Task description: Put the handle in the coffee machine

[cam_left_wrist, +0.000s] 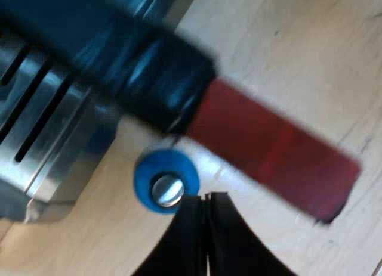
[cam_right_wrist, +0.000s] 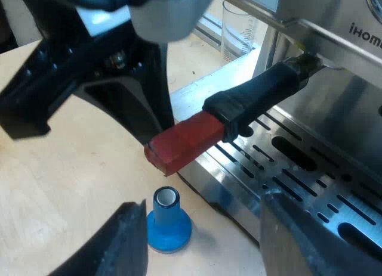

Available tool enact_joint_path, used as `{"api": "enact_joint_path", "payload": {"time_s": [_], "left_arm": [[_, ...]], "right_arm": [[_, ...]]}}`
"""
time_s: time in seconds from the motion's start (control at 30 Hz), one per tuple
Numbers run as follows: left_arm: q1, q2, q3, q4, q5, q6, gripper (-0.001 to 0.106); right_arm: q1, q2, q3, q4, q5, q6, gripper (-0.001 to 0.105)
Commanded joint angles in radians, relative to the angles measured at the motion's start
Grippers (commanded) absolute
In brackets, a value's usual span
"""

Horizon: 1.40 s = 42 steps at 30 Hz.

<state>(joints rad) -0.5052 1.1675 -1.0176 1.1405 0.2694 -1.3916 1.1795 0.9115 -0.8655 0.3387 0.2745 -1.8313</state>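
Note:
The metal holder's dark handle [cam_right_wrist: 262,94] sticks out from the espresso machine's front [cam_right_wrist: 334,25], above the slotted drip tray [cam_right_wrist: 310,168]. Its red end [cam_right_wrist: 185,142] points away from the machine. In the left wrist view the red end [cam_left_wrist: 274,151] passes just over my left gripper [cam_left_wrist: 207,197], whose fingers are shut together with nothing between them. In the right wrist view the left gripper [cam_right_wrist: 160,124] hangs right at the red end's tip. My right gripper [cam_right_wrist: 203,207] is open, below the handle, its fingers astride the drip tray's corner.
A blue tamper [cam_right_wrist: 167,225] stands upright on the pale wooden table [cam_right_wrist: 71,180], under the red end and close to the drip tray's corner; it is beside my left fingertips [cam_left_wrist: 166,180]. A measuring glass [cam_right_wrist: 239,28] stands beside the machine.

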Motion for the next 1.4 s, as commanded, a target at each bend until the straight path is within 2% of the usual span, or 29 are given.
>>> {"api": "enact_joint_path", "payload": {"time_s": [0.03, 0.17, 0.33, 0.53, 0.57, 0.6, 0.83, 1.13, 1.33, 1.4], "left_arm": [[0.016, -0.054, -0.013, 0.009, -0.013, 0.005, 0.000], [0.016, -0.107, -0.013, 0.009, -0.040, 0.005, 0.000], [0.016, -0.207, -0.013, 0.009, -0.116, 0.005, 0.000], [0.016, -0.216, -0.013, 0.009, -0.120, 0.005, 0.000], [0.016, -0.288, -0.013, 0.009, -0.148, 0.005, 0.000], [0.016, -0.308, -0.013, 0.009, -0.173, 0.005, 0.000], [0.016, -0.374, -0.013, 0.009, -0.242, 0.005, 0.000], [0.129, -0.497, -0.013, 0.009, -0.227, 0.005, 0.000], [0.192, -0.583, -0.013, 0.009, -0.159, 0.005, 0.000], [0.209, -0.616, -0.013, 0.009, -0.159, 0.005, 0.000]], "right_arm": [[-0.001, -0.007, -0.009, -0.005, -0.010, -0.011, 0.047], [-0.001, -0.007, -0.009, -0.005, -0.010, -0.011, 0.047], [-0.001, -0.007, -0.009, -0.005, -0.010, -0.011, 0.047], [-0.001, -0.007, -0.009, -0.005, -0.010, -0.011, 0.047], [-0.001, -0.007, -0.009, -0.005, -0.010, -0.011, 0.047], [-0.001, -0.007, -0.009, -0.005, -0.010, -0.011, 0.047], [-0.001, -0.007, -0.009, -0.005, -0.010, -0.011, 0.047], [-0.001, -0.007, -0.009, -0.005, -0.010, -0.011, 0.047], [-0.001, -0.007, -0.009, -0.005, -0.010, -0.011, 0.047], [-0.001, -0.007, -0.009, -0.005, -0.008, -0.011, 0.047]]}}
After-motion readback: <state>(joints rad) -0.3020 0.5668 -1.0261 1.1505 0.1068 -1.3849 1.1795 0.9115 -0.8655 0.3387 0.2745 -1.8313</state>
